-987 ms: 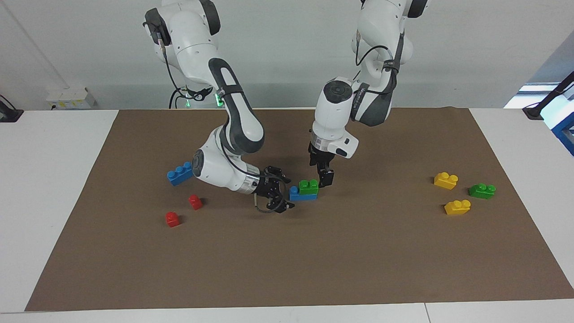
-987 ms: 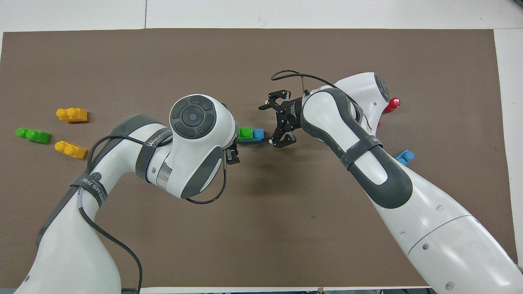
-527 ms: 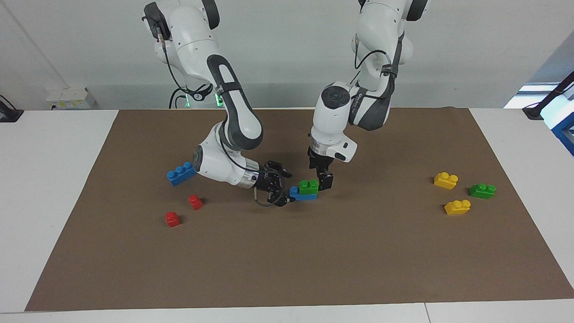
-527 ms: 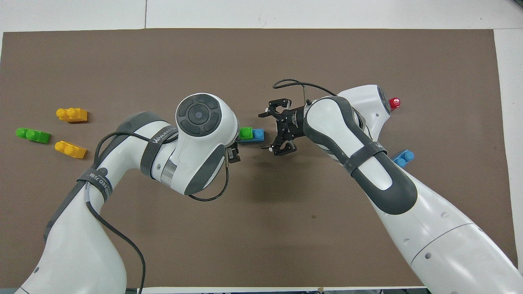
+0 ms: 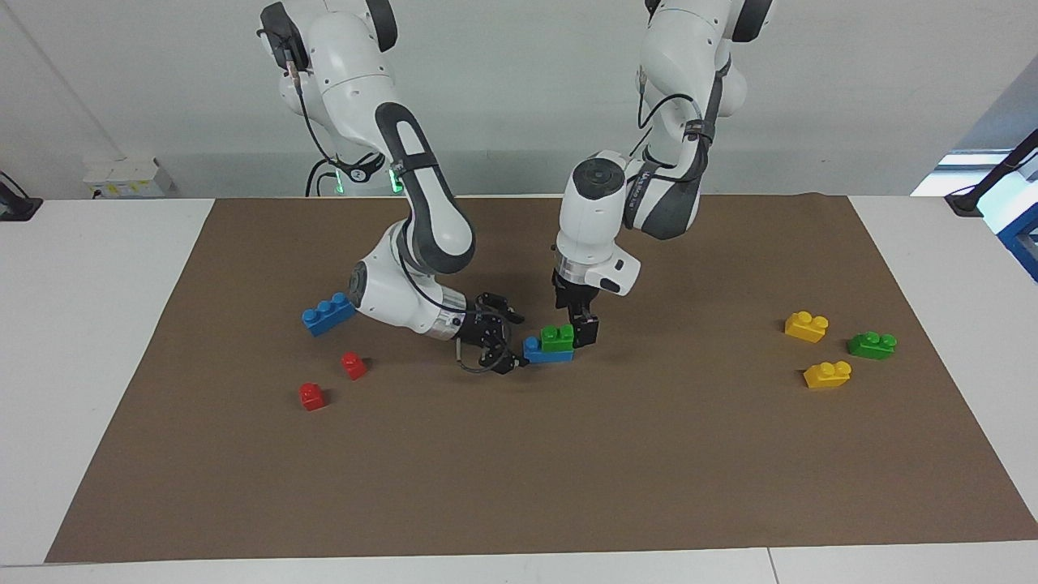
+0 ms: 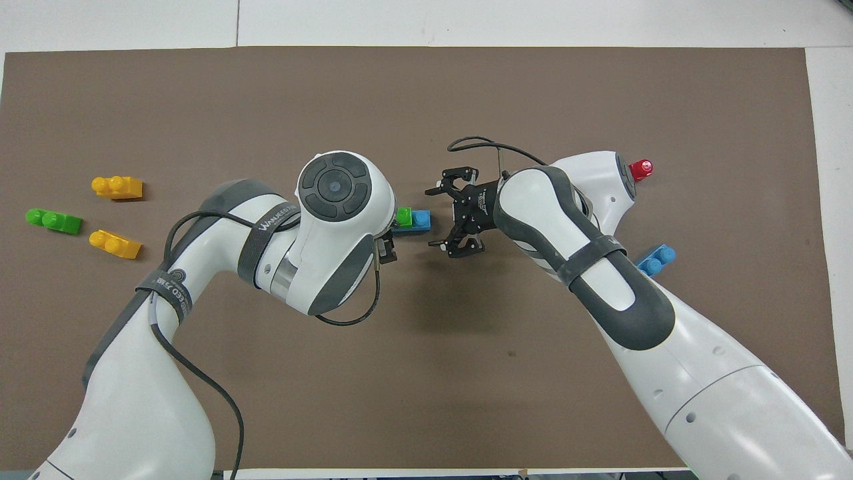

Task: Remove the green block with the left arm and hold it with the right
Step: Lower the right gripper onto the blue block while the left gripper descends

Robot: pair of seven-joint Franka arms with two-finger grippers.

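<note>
Frame center: green block (image 5: 558, 337) on blue brick (image 5: 545, 353); left gripper (image 5: 585, 331) and right gripper (image 5: 504, 350) both open, empty, flanking. Approach step; next, 2 grips must close.

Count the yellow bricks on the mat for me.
2. One yellow brick and a second yellow brick both lie toward the left arm's end, either side of the dark green brick, the first nearer the robots. The arms could hide another.
</note>
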